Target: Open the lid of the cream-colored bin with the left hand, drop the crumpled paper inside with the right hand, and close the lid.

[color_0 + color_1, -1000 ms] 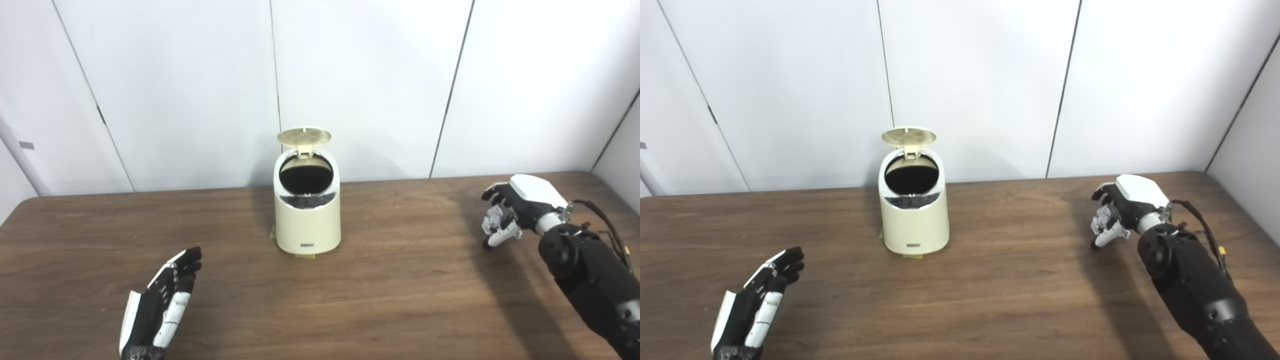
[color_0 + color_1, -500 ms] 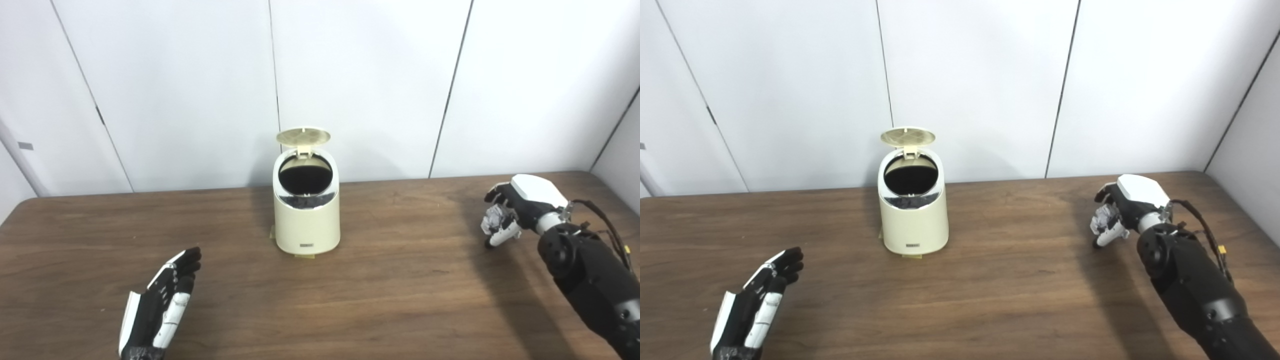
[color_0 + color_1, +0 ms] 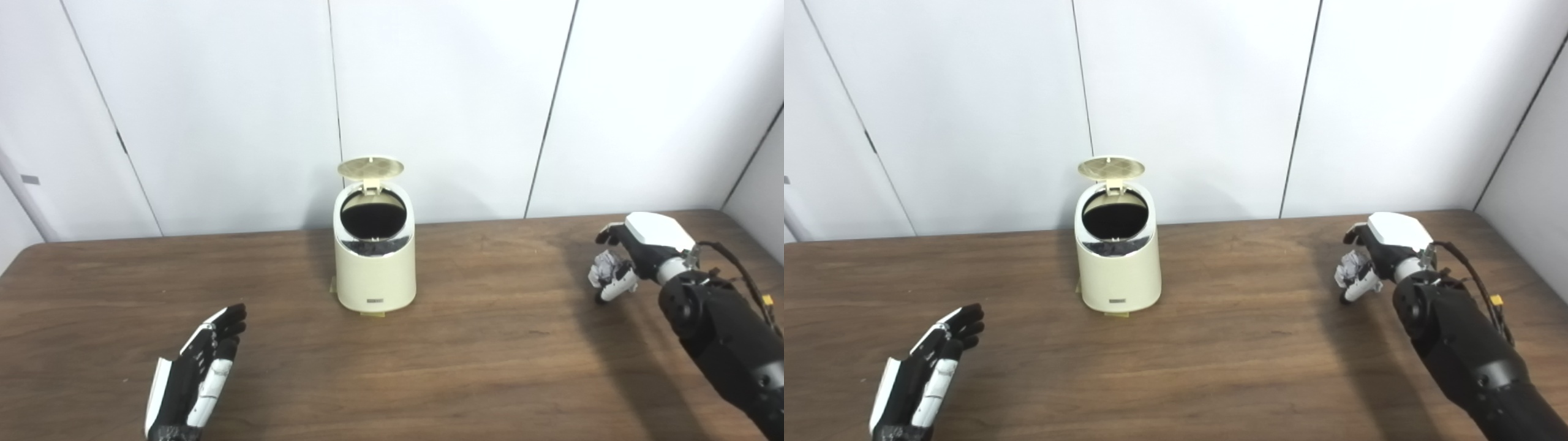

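The cream-colored bin [image 3: 375, 269] stands at the middle of the table, toward the back. Its round lid [image 3: 371, 166] is tipped up behind the dark opening. Far to the right, my right hand [image 3: 634, 252] is curled around the crumpled paper [image 3: 603, 265], which shows white between the fingers, low over the table. My left hand [image 3: 195, 375] rests near the front left, fingers slightly curled and close together, holding nothing, well away from the bin.
The brown wooden table [image 3: 490, 343] runs edge to edge, with white wall panels right behind the bin. A small yellowish tab [image 3: 372, 313] pokes out under the bin's base.
The right hand's fingers have shifted slightly around the paper and the hand sits at the same height. The left hand and the bin stay as they were.
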Available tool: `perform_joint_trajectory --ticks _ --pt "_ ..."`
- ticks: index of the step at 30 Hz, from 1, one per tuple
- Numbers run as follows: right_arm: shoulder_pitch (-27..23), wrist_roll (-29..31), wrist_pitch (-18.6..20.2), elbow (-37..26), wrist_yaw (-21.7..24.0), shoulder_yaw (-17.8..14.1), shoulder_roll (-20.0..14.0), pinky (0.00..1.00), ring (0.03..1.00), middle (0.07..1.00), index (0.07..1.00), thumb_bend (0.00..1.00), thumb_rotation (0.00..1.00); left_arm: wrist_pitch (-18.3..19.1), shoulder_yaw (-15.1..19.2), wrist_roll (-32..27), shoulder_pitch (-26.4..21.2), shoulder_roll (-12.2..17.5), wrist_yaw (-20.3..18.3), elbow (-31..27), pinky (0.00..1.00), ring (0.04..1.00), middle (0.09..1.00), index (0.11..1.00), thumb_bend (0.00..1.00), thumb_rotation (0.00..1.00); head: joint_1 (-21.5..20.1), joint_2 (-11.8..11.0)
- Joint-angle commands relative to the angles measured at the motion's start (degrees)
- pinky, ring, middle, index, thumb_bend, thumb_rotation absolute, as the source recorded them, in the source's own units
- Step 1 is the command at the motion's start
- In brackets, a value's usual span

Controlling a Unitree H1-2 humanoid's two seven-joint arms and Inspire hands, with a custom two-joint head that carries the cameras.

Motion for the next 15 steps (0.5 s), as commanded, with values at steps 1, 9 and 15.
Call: perform_joint_trajectory --ticks 1,9,15 --pt "-2.51 -2.34 1.32 2.74 2.16 1.18 -3.09 0.76 0.809 0.807 0.774 0.91 0.28 -0.95 0.02 0.58 -0.85 0.66 0.22 -2.22 0.8 0.815 0.832 0.85 0.72 0.87 -0.01 0.03" --pt "-2.81 -0.15 0.13 5.41 3.05 1.31 -3.74 0.76 0.824 0.831 0.762 0.9 0.31 -0.3 -0.13 0.32 -0.84 0.3 0.26 -2.47 0.8 0.807 0.83 0.847 0.73 0.86 0.21 -0.15" --pt "-2.86 -0.27 0.4 5.63 2.79 1.67 -3.95 0.76 0.819 0.828 0.77 0.89 0.32 -0.58 -0.1 0.35 -0.88 0.26 0.44 -2.08 0.82 0.817 0.832 0.852 0.7 0.86 0.03 -0.52"
